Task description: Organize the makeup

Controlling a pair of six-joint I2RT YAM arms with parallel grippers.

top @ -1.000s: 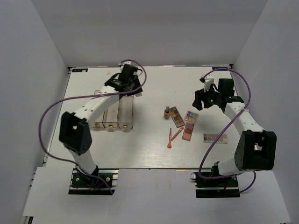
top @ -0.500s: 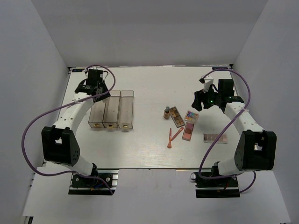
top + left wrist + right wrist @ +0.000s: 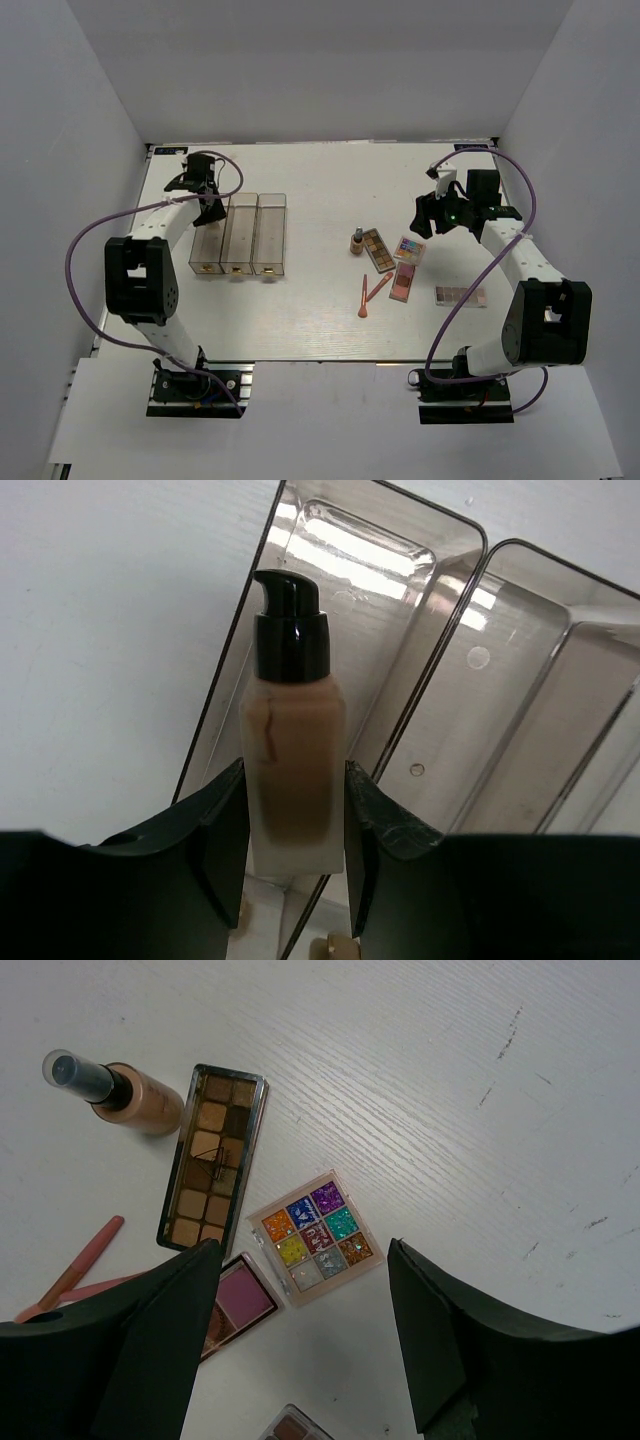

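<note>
The bottle (image 3: 295, 750) is clamped in the left gripper (image 3: 295, 810) over the left compartment of the organizer (image 3: 440, 630), so I judge it is being placed and next needs lowering and release; the right gripper (image 3: 300, 1260) hangs with jaws apart above the palettes (image 3: 210, 1155).

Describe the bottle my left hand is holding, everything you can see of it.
The bottle is squarish and frosted-looking, filled with beige liquid, with a glossy black pump cap. A thin darker streak runs down its face. The left hand clamps its lower body from both sides. It hangs over the outermost compartment of the clear organizer; contact cannot be judged.
</note>
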